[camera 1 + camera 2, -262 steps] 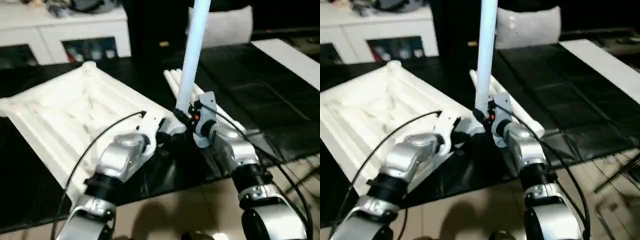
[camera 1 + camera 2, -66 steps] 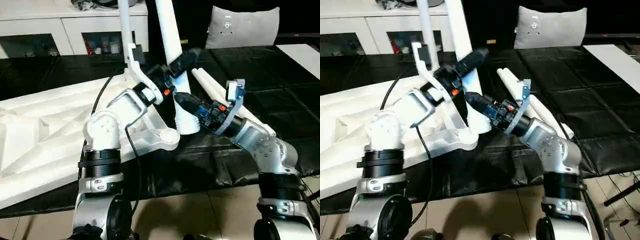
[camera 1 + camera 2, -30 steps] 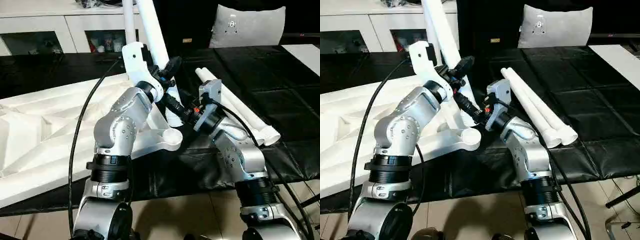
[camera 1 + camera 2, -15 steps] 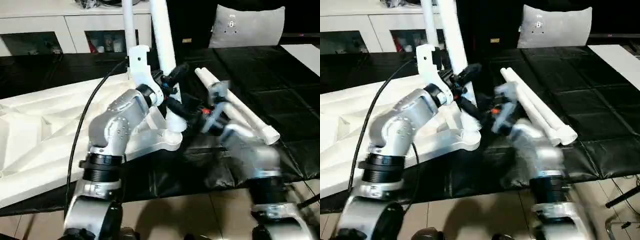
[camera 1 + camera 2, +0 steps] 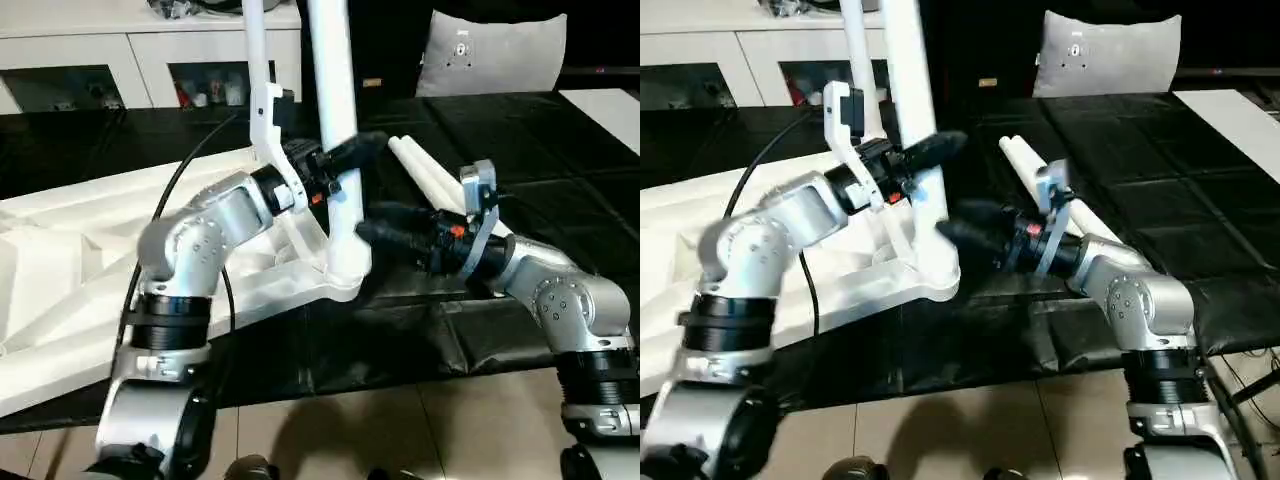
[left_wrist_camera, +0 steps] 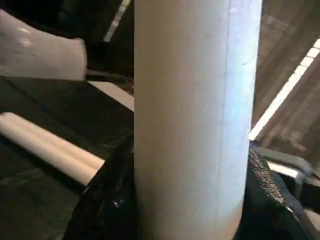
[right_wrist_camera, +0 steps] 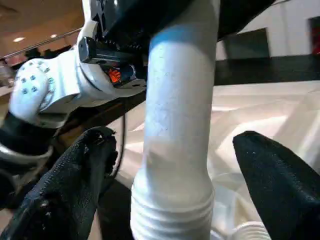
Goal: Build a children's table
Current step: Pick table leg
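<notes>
The white tabletop (image 5: 90, 260) lies ribbed side up on the left. One white leg (image 5: 335, 90) stands nearly upright with its lower end at the near right corner socket (image 5: 340, 290). My left gripper (image 5: 345, 158) is shut on this leg at mid-height; the left wrist view shows its black fingers (image 6: 107, 200) hugging the tube (image 6: 195, 115). My right gripper (image 5: 372, 225) is open beside the leg's lower part. The right wrist view shows its fingers (image 7: 75, 190) apart on either side of the threaded end (image 7: 172, 220). A second leg (image 5: 255, 60) stands upright at a far corner.
Two spare legs (image 5: 440, 185) lie side by side on the black-covered work table (image 5: 560, 150), just behind my right forearm. A grey cushion (image 5: 495, 50) and a white cabinet (image 5: 130, 60) stand at the back. The table's near edge meets tiled floor (image 5: 400, 420).
The held leg is still nearly upright over the corner socket. My right arm has swung out to the right, its gripper still at the leg's lower part.
</notes>
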You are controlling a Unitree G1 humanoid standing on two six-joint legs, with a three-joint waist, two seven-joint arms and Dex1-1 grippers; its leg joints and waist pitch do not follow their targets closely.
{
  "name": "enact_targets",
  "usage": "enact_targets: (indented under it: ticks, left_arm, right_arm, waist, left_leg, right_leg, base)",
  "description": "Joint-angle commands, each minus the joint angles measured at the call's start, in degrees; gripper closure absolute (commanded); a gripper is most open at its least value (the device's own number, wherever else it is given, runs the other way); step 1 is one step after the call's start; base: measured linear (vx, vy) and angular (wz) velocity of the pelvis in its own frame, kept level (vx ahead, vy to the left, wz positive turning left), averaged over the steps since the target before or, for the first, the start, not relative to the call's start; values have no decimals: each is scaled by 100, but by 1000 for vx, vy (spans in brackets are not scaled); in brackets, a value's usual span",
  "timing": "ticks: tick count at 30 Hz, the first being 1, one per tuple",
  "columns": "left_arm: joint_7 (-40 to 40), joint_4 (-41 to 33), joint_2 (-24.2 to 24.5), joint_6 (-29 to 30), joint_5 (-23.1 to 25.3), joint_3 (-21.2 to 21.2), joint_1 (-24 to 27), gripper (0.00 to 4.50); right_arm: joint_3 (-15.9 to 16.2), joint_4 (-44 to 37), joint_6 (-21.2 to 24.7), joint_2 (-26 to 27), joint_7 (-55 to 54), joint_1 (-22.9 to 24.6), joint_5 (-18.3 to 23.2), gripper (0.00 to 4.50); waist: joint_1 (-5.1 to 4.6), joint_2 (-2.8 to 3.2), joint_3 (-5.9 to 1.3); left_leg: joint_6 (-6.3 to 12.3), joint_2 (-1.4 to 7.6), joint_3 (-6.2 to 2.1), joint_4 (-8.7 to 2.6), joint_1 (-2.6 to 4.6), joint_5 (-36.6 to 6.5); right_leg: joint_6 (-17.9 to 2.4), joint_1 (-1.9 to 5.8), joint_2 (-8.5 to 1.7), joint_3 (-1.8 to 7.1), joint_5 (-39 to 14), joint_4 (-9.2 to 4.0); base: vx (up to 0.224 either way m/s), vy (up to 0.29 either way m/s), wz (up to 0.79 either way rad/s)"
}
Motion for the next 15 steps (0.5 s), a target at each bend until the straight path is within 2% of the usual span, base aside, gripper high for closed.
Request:
enact_targets:
  ticks: [1,4,7,9,11,15]
  left_arm:
    - [-339,-334,45,76,-245,-137,-75,260]
    - [-543,-483,76,76,-287,-253,-33,260]
    - [-557,-456,63,59,-254,-283,-43,260]
    - [-577,-433,60,46,-261,-284,-50,260]
    - [-593,-431,63,46,-262,-285,-50,260]
    - [-637,-426,80,31,-266,-301,-42,260]
  right_arm:
    - [80,-156,120,-56,123,-53,119,35]
    - [129,-180,186,-53,222,-66,169,51]
    - [174,-194,265,-84,304,-53,233,68]
    - [211,-203,294,-92,317,-35,252,106]
    - [204,-208,309,-88,328,-34,247,111]
    - [212,-212,350,-73,341,-31,247,156]
  waist:
    - [8,-81,-519]
    - [16,-84,-523]
    - [5,-84,-509]
    - [4,-98,-511]
    - [5,-91,-513]
    - [8,-91,-521]
  left_leg:
    - [360,263,-64,-347,21,-631]
    - [334,278,-64,-348,16,-608]
    - [326,257,-54,-345,13,-682]
    - [297,256,-56,-348,17,-671]
    - [278,254,-57,-347,21,-678]
    - [271,255,-60,-346,18,-636]
  right_leg:
    - [-623,398,-382,287,-2089,-389]
    - [-677,401,-395,294,-2054,-375]
    - [-586,404,-379,285,-2202,-405]
    - [-493,401,-374,283,-2297,-416]
    - [-454,398,-376,280,-2351,-424]
    - [-423,397,-372,279,-2296,-416]
  base:
    - [0,0,0]
    - [0,0,0]
    - [0,0,0]
    - [0,0,0]
    - [0,0,0]
    - [0,0,0]
